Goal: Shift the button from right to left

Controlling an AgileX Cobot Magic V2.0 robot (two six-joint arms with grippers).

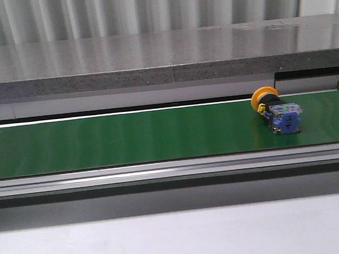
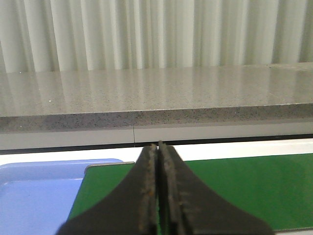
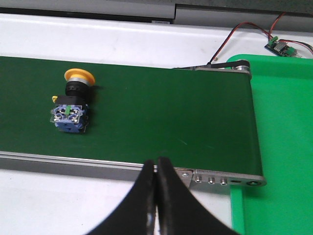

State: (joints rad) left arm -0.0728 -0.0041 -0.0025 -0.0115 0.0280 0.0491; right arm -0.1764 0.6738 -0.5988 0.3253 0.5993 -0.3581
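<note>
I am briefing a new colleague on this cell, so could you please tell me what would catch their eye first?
The button stands out at once: it lies on its side, alone, toward the right of the green conveyor belt, its orange-yellow cap pointing away from the robot. Next come the trays at the belt's ends, a blue tray on the left and a green tray on the right.

Even, diffuse indoor light in all 3 views; no hard shadows seen. Front view is soft and slightly noisy, w/ pale vertical reflections smeared across the grey counter (image 1: 151, 51) in the upper half and faint sheen streaks on the green belt (image 1: 117, 137). A thin dark shadow band is seen under the belt rail, lower middle. Left wrist view: the near gripper fingers (image 2: 146, 196) are dark and blurred at bottom centre. Right wrist view is the sharpest, mildly washed out on white areas at top.
</note>
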